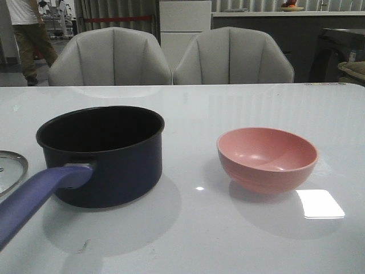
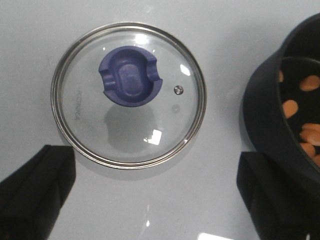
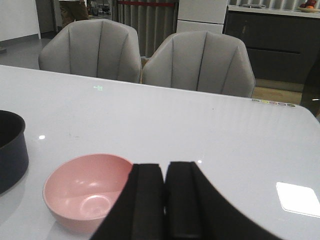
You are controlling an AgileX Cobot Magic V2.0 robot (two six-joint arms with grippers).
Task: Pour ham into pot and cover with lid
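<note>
The dark blue pot (image 1: 102,157) stands at the table's left, its purple handle (image 1: 34,197) pointing toward the front edge. Orange ham slices (image 2: 310,82) lie inside the pot (image 2: 280,110). The glass lid (image 2: 128,95) with its blue knob (image 2: 131,76) lies flat on the table left of the pot; only its rim (image 1: 11,168) shows in the front view. My left gripper (image 2: 150,165) hangs open above the table at the lid's edge, holding nothing. My right gripper (image 3: 164,167) is shut and empty, on the near side of the pink bowl (image 3: 85,192).
The pink bowl (image 1: 267,158) sits empty, right of the pot. Two grey chairs (image 1: 171,57) stand behind the far table edge. A person (image 1: 25,34) stands far back at the left. Neither arm shows in the front view.
</note>
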